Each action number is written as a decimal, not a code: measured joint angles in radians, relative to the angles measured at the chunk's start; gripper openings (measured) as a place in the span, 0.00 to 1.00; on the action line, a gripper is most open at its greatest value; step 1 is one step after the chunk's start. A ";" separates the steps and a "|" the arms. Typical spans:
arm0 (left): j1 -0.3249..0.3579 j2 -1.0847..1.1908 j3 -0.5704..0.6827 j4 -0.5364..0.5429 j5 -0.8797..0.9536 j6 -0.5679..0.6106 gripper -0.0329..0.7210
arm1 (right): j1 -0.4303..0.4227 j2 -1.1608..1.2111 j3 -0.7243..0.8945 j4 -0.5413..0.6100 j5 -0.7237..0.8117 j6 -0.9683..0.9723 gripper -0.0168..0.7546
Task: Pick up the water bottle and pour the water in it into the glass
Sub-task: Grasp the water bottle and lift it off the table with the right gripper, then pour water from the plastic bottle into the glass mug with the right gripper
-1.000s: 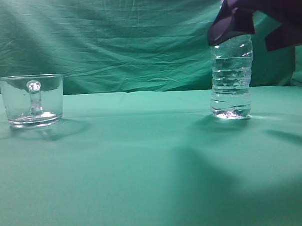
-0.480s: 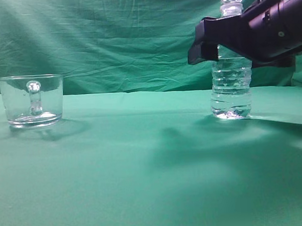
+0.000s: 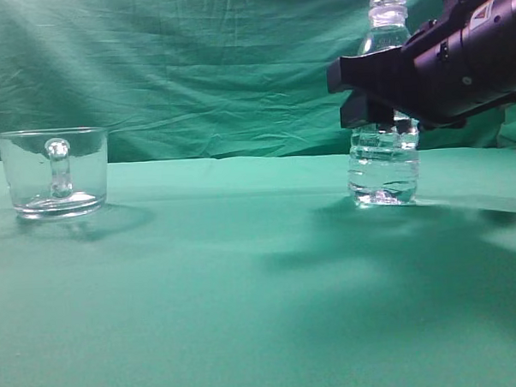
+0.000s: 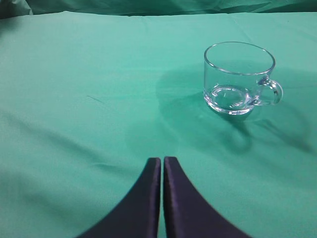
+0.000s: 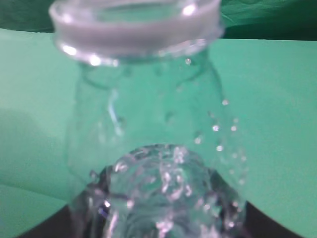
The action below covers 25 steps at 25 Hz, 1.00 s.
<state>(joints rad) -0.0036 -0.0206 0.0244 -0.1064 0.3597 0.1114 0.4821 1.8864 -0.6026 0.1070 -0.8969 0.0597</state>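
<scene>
From the exterior view, the right gripper [image 3: 369, 99] covered the water bottle's [image 3: 383, 167] middle, so I could not see its fingertips or whether they were closed. The arm ran off the right edge. My right wrist view was filled by the blurred bottle, cut off at the bottom.

A wide stretch of bare green cloth [image 3: 227, 272] is left open between the glass [image 3: 55, 172] at far left and the water bottle [image 3: 384, 166] at right; nothing is seen standing in that gap. The bottle's mid-body is covered by the right gripper [image 3: 382, 89], so access there is blocked; its neck above stays exposed. In the left wrist view, clear cloth is seen between the closed left gripper [image 4: 163, 171] and the glass. A backdrop [image 3: 193, 68] closes off the rear.
</scene>
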 joint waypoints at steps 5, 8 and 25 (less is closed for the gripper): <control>0.000 0.000 0.000 0.000 0.000 0.000 0.04 | 0.000 0.001 0.000 0.000 0.003 -0.022 0.40; 0.000 0.000 0.000 0.000 0.000 0.000 0.04 | 0.000 0.001 0.000 -0.011 0.003 -0.032 0.40; 0.000 0.000 0.000 0.000 0.000 0.000 0.04 | 0.143 -0.259 -0.469 -0.271 0.901 -0.046 0.40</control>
<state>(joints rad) -0.0036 -0.0206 0.0244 -0.1064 0.3597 0.1114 0.6254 1.6271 -1.0717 -0.1643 0.0037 0.0132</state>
